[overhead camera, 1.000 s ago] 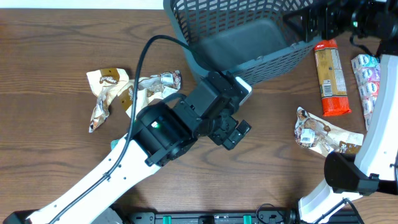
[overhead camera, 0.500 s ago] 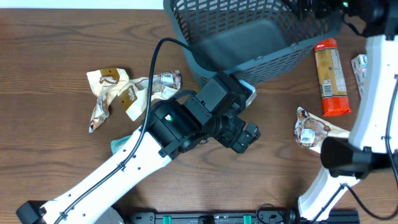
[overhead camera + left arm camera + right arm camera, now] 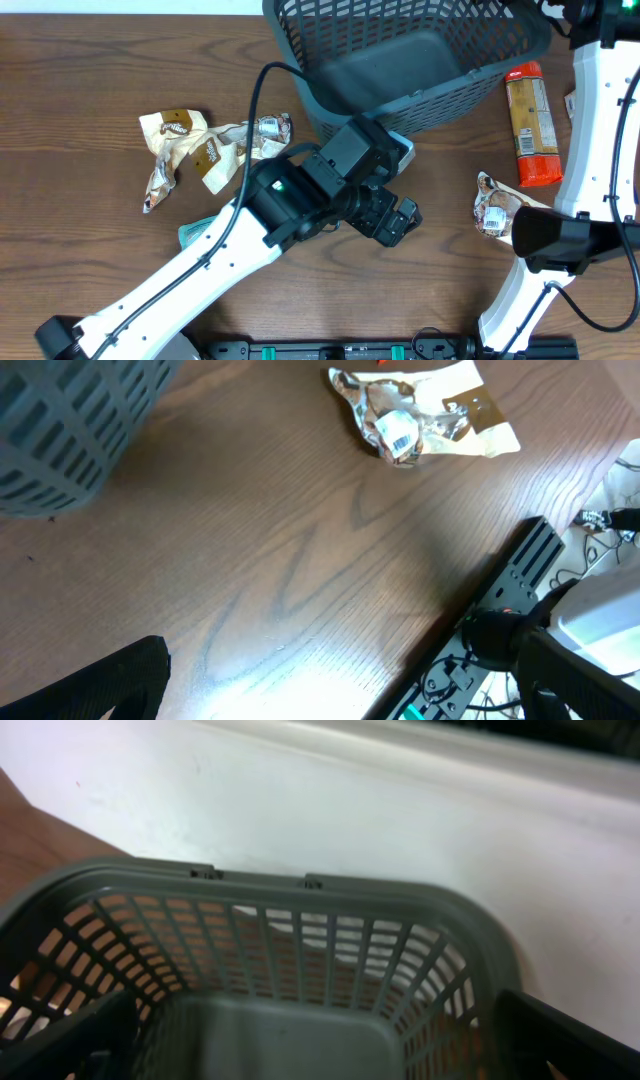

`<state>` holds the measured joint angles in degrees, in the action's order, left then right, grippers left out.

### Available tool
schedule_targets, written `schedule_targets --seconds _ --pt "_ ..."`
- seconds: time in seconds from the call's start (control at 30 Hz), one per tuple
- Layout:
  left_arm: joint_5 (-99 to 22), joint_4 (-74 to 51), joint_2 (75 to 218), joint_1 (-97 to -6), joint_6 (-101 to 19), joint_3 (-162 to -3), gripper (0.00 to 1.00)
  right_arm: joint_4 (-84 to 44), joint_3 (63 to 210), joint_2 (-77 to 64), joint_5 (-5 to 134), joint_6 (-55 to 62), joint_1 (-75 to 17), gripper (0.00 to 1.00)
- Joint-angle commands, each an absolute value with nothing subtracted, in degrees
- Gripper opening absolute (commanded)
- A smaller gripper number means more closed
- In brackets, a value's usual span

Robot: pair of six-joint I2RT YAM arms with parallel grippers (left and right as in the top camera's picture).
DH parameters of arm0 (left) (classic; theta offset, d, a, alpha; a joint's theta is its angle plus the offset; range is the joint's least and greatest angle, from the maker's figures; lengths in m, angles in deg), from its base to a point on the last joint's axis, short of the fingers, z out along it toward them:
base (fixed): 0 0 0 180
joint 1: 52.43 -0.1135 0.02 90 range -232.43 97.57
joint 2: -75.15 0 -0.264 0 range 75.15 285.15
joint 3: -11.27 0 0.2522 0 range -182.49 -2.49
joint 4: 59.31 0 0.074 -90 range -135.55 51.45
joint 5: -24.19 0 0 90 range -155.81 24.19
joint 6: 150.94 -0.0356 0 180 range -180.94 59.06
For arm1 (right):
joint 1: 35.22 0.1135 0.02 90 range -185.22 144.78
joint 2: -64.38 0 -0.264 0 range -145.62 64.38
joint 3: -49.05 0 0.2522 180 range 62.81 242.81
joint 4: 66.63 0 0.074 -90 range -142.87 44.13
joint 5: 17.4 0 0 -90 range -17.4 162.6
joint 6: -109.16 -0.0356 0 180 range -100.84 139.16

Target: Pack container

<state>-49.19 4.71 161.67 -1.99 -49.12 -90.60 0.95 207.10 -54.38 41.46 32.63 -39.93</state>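
The grey-blue slotted container (image 3: 400,60) stands at the far middle of the table and shows nothing inside. In the right wrist view its rim (image 3: 300,890) lies below my right gripper (image 3: 315,1060), which is open and empty above the basket's far right; in the overhead view it is cut off at the top edge. My left gripper (image 3: 395,215) hovers open and empty over bare wood in front of the basket. The left wrist view (image 3: 330,700) shows two dark fingertips (image 3: 100,685), the basket corner (image 3: 60,430) and a crumpled snack packet (image 3: 415,415).
Crumpled brown-and-white packets (image 3: 190,145) lie at the left. An orange tube packet (image 3: 530,125) lies right of the basket, with a crumpled packet (image 3: 505,212) nearer the front. A teal item (image 3: 190,235) peeks from under the left arm. The right arm's base (image 3: 560,245) stands at the right.
My left gripper has moved a little right and forward over the wood. My right arm has swung up toward the far right, its gripper leaving the overhead frame.
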Motion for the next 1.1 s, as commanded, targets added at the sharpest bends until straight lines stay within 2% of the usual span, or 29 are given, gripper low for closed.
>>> schedule_targets --seconds 0.0,0.1,0.13,0.17,0.2,0.23,0.3,0.37,0.47,0.57,1.07 --pt "-48.25 3.81 163.99 -1.82 -48.88 -90.84 0.99 2.79 207.71 -58.07 41.05 30.91 -40.54 0.99" --pt "-48.27 1.67 165.65 -1.82 -47.22 -90.84 0.99 4.69 207.71 -59.95 41.05 30.93 -40.54 0.98" --pt "-48.32 1.08 166.02 -1.82 -47.24 -90.84 0.99 5.10 207.71 -60.50 41.07 30.95 -40.54 0.91" --pt "-48.51 0.47 166.48 -1.82 -47.26 -90.84 0.99 5.45 207.71 -60.94 41.11 30.97 -40.56 0.78" --pt "-48.51 -0.08 166.76 -1.84 -47.24 -90.84 0.94 5.67 207.71 -61.22 41.09 30.95 -40.56 0.61" --pt "-48.51 -0.69 167.11 -1.88 -47.24 -90.84 0.79 5.89 207.71 -61.35 41.09 30.95 -40.56 0.45" --pt "-49.52 -1.30 167.53 -1.88 -47.00 -90.84 0.35 6.30 207.71 -61.39 41.11 30.95 -40.54 0.22" --pt "-53.87 -1.26 167.64 -1.88 -44.75 -90.84 0.06 6.26 207.71 -61.39 41.09 30.95 -40.54 0.03" --pt "-63.03 -1.34 167.64 -1.88 -39.77 -90.84 0.05 6.35 207.71 -61.39 41.77 30.45 -40.74 0.02" --pt "-66.98 -2.07 167.64 -1.88 -38.96 -90.84 0.06 7.22 207.71 -61.39 43.56 29.44 -41.11 0.02" --pt "-66.94 -7.09 167.64 -8.64 -42.48 -90.84 0.06 18.41 207.71 -61.37 51.63 29.97 -42.11 0.01"
